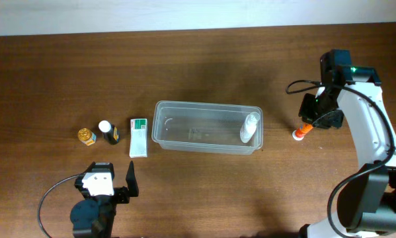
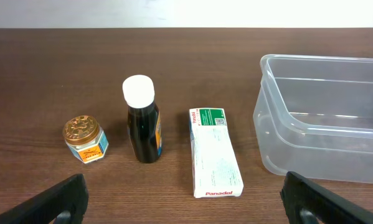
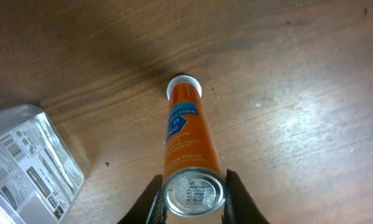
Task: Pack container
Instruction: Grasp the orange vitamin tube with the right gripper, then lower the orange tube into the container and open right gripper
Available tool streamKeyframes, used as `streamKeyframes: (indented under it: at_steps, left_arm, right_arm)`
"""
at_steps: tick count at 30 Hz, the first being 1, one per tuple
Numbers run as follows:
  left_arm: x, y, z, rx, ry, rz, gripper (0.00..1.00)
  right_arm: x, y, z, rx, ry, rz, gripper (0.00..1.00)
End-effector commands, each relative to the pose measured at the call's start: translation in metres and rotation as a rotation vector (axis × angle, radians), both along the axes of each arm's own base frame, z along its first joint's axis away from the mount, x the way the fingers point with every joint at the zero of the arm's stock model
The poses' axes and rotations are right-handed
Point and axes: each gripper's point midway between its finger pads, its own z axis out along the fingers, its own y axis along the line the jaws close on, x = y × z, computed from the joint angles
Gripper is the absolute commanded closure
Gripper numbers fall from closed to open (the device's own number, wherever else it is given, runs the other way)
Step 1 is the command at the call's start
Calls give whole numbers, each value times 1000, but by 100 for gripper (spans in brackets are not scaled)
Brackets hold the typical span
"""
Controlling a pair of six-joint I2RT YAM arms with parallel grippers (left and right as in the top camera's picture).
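Note:
The clear plastic container [image 1: 204,104] stands mid-table with a small white bottle [image 1: 249,127] lying in its right end. It also shows in the left wrist view [image 2: 335,68] and as a corner in the right wrist view [image 3: 24,162]. My right gripper [image 1: 315,122] [image 3: 194,193] is to the right of the container. It is shut on the base end of an orange tube [image 1: 302,130] [image 3: 185,134], whose white cap points down at the table. My left gripper [image 1: 112,188] [image 2: 186,205] is open and empty near the front edge, in front of the loose items.
Left of the container lie a white and green Panadol box [image 1: 139,137] [image 2: 214,152], a dark bottle with a white cap [image 1: 108,131] [image 2: 142,127] and a small gold-lidded jar [image 1: 86,136] [image 2: 84,138]. A black cable [image 1: 297,86] loops by the right arm.

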Motion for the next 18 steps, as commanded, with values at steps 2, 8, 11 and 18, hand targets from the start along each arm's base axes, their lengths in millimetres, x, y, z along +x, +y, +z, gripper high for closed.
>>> streamKeyframes:
  at_steps: [2, 8, 11, 18]
  left_arm:
    - [0, 0, 0, -7, -7, 6, 0]
    - [0, 0, 0, -7, -7, 6, 0]
    - [0, 0, 0, -7, -7, 6, 0]
    - [0, 0, 0, -7, -7, 6, 0]
  right_arm:
    - [-10, 0, 5, 4, 19, -9, 89]
    - [-17, 5, 45, -5, -60, 3, 93]
    - [-23, 15, 79, -12, -137, 35, 95]
    - [-53, 62, 160, -1, -335, 185, 96]
